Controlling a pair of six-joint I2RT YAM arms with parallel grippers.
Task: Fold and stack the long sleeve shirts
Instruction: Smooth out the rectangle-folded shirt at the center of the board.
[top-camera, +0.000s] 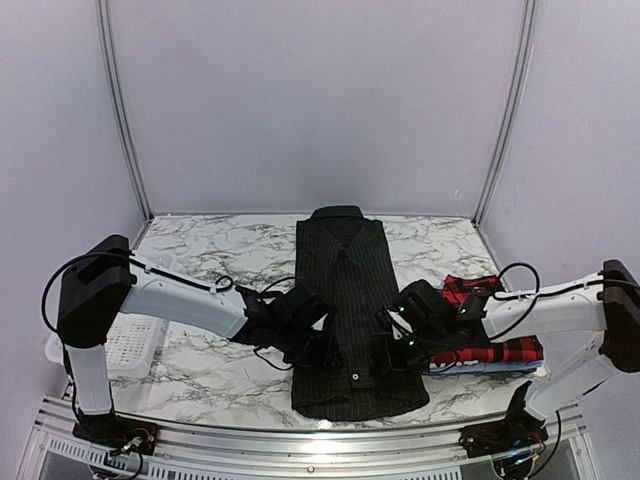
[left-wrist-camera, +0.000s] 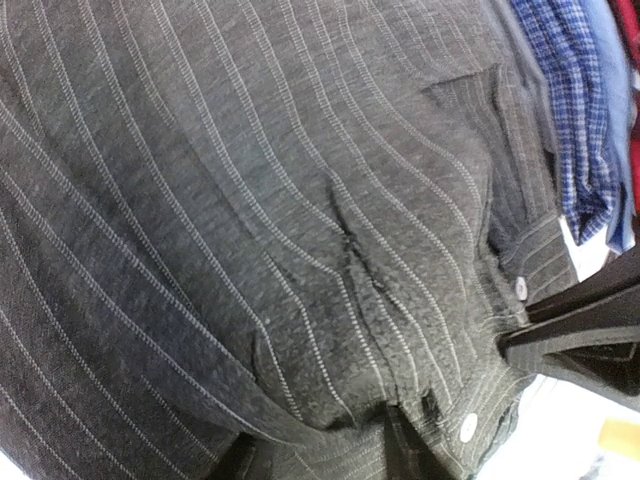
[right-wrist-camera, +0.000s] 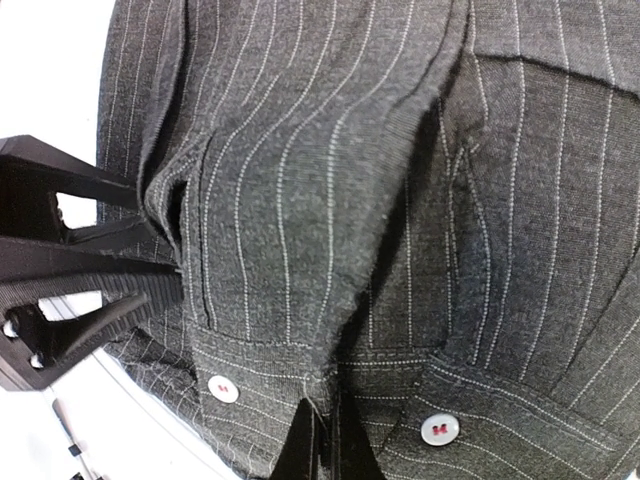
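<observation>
Both jaws at the black pinstriped shirt (top-camera: 345, 270), near its hem.
The left jaws stand partly open inward of its left edge; the right jaws are closed at a fold near the middle of its width, grip unclear. It lies as 1 long strip on the table (top-camera: 220, 250), collar far; at right, the plaid shirt (top-camera: 468, 288) sits on the blue shirt (top-camera: 500, 367).
</observation>
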